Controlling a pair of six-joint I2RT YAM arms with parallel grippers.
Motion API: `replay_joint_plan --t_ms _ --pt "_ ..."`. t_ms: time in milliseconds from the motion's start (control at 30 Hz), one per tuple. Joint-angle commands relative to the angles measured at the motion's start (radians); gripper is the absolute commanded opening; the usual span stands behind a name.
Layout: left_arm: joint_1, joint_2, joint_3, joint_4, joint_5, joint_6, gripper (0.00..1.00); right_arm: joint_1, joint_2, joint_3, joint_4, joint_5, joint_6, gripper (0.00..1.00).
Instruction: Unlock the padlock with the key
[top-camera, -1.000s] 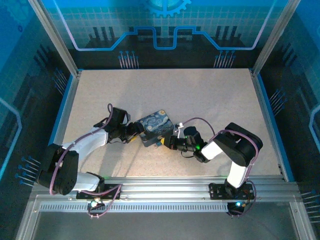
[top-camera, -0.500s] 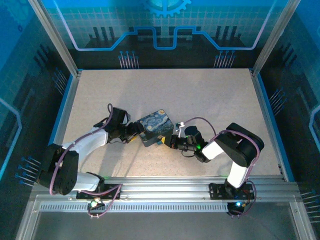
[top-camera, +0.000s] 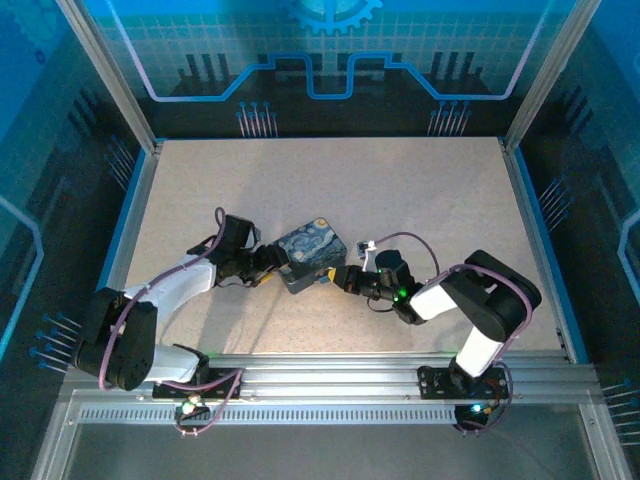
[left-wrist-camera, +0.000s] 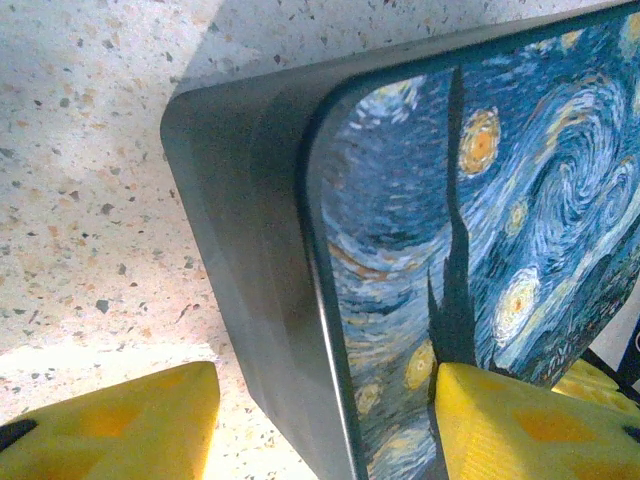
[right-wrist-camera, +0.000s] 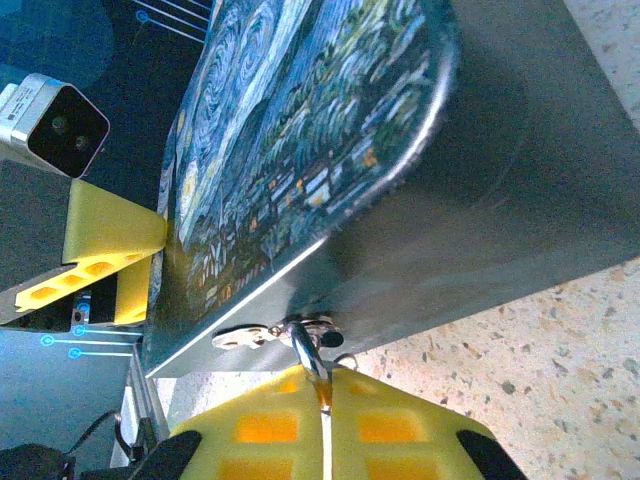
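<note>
My left arm (top-camera: 168, 287) lies low, reaching up and to the right from its base, with the wrist angled in toward the middle. The left fingers (left-wrist-camera: 110, 425) stand spread. In the left wrist view one yellow finger sits at the lower left and the other at the lower right, well apart. My right arm (top-camera: 440, 298) folds at the elbow above its base and stretches left, also low, its wrist pointing toward the left one. The right fingers (right-wrist-camera: 260, 430) are pressed together along a thin seam, pinching the padlock by its shackle, which sticks out past the tips. The two wrists face each other, near but apart.
</note>
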Motion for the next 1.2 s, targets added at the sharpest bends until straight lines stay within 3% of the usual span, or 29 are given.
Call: replay_joint_plan --t_ms 0,300,667,1167 --pt "-0.01 0.006 -0.011 -0.109 -0.034 0.001 0.6 -0.012 -0.043 -0.011 -0.034 0.023 -0.025 0.09" --pt "-0.007 0.063 0.046 -0.099 -0.035 0.031 0.6 -0.012 -0.207 -0.016 -0.268 0.03 -0.128 0.09" --pt "0.013 0.168 0.164 -0.099 -0.036 0.087 0.59 -0.015 -0.529 0.082 -0.847 -0.004 -0.385 0.09" --pt "0.059 0.225 0.328 -0.092 -0.003 0.14 0.63 -0.016 -0.66 0.204 -1.372 -0.076 -0.527 0.1"
